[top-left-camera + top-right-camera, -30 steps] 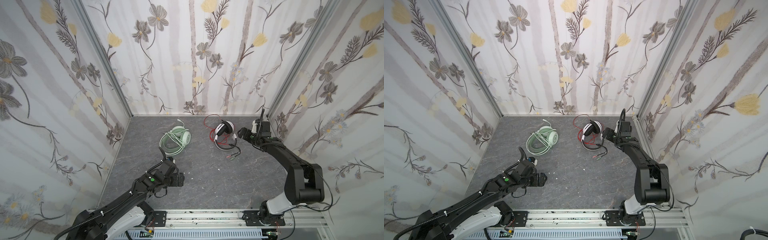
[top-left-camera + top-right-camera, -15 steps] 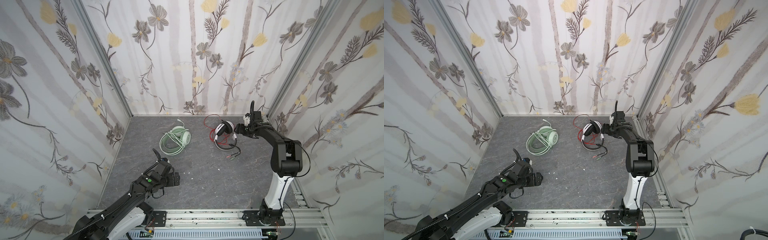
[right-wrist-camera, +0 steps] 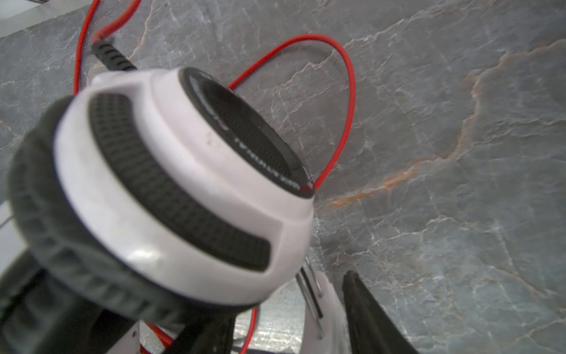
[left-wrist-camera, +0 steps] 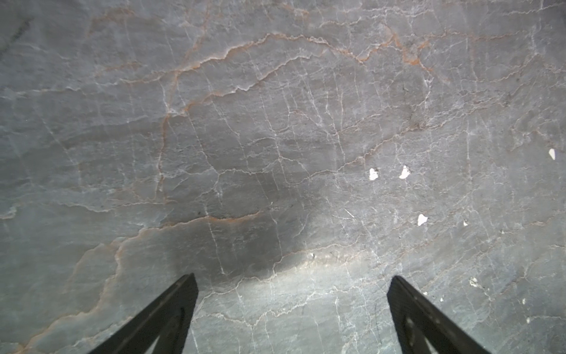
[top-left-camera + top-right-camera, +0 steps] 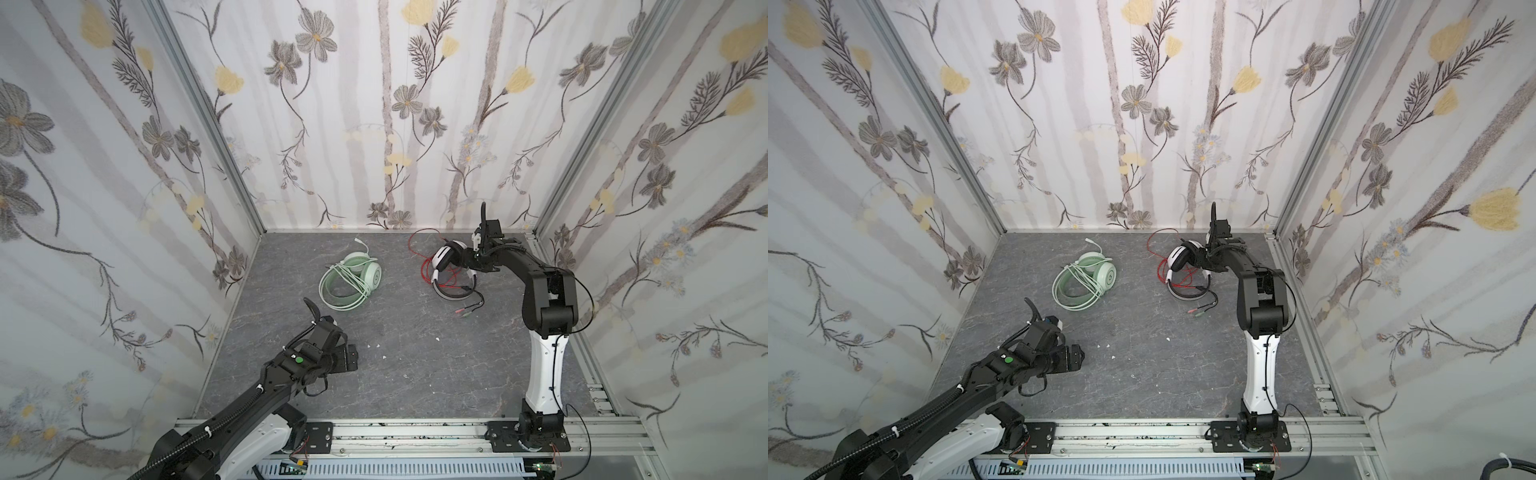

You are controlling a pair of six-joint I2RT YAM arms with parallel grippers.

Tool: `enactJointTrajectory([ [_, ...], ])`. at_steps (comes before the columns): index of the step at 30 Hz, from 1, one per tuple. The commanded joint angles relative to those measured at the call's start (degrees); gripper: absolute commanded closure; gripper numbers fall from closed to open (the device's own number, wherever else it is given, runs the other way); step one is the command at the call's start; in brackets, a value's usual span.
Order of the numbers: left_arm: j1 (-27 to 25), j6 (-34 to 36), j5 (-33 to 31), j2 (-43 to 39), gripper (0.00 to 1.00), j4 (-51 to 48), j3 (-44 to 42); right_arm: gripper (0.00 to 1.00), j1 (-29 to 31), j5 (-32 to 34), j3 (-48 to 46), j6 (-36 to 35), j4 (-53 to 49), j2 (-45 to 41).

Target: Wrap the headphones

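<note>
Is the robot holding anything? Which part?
Left gripper holds nothing. Right gripper straddles an ear cup of the white headset; a firm grip cannot be told.

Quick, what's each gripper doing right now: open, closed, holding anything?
Left gripper: open, empty, above the table.
Right gripper: at the white-and-black headset; its ear cup partly hides the jaws, so a grip cannot be told.

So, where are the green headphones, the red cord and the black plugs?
green headphones (image 5: 371,272), in a top view, round earcup.
red cord (image 3: 353,89), right wrist view, outer bend of loop.
black plugs (image 5: 466,310), in a top view, plug ends.
</note>
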Motion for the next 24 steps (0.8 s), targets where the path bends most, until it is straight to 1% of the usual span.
enactJointTrajectory([
  [1,0.2,-0.3,-0.7,0.2,0.00,0.6,0.4,0.59,0.1,4.0,0.7,1.9,-1.5,0.6],
  [2,0.3,-0.3,-0.7,0.2,0.00,0.6,0.5,0.64,0.1,3.8,0.7,1.8,-1.8,0.6],
  [4,0.3,-0.3,-0.7,0.1,0.00,0.6,0.5,0.78,0.2,3.9,0.5,1.4,-3.0,0.5],
  [6,0.3,-0.3,-0.7,-0.1,0.00,0.6,0.5,0.89,0.2,4.1,-1.0,1.1,-2.8,-0.7],
  [8,0.3,-0.3,-0.7,-0.4,0.00,0.6,0.4,0.91,0.3,4.1,-3.2,0.8,-1.8,-2.3],
  [10,0.3,-0.3,-0.7,-0.7,0.00,0.6,0.2,0.96,0.5,4.2,-6.2,1.0,-0.4,-5.0],
  [11,0.3,-0.3,-0.7,-1.0,0.00,28.3,0.1,0.96,0.5,4.2,-7.8,1.4,0.3,-6.6],
  [12,0.3,-0.3,-5.8,-1.5,0.00,28.4,-0.1,0.97,0.5,4.1,-9.4,1.9,1.0,-8.4],
  [13,0.3,9.6,-6.0,-1.8,0.00,28.3,-0.2,0.97,0.6,3.9,-11.3,2.6,1.9,-10.4],
  [14,0.3,-2.9,-5.9,-2.2,0.00,28.2,-0.3,0.98,0.7,3.6,-13.1,3.7,2.7,-12.3],
  [20,0.3,-3.9,-5.1,-1.9,0.00,27.6,-0.4,0.98,3.5,3.1,-26.9,10.9,9.4,-28.0],
  [24,0.1,-4.1,-4.9,-2.7,0.00,27.2,-0.7,0.98,7.4,4.2,-36.6,16.9,14.0,-39.7],
])
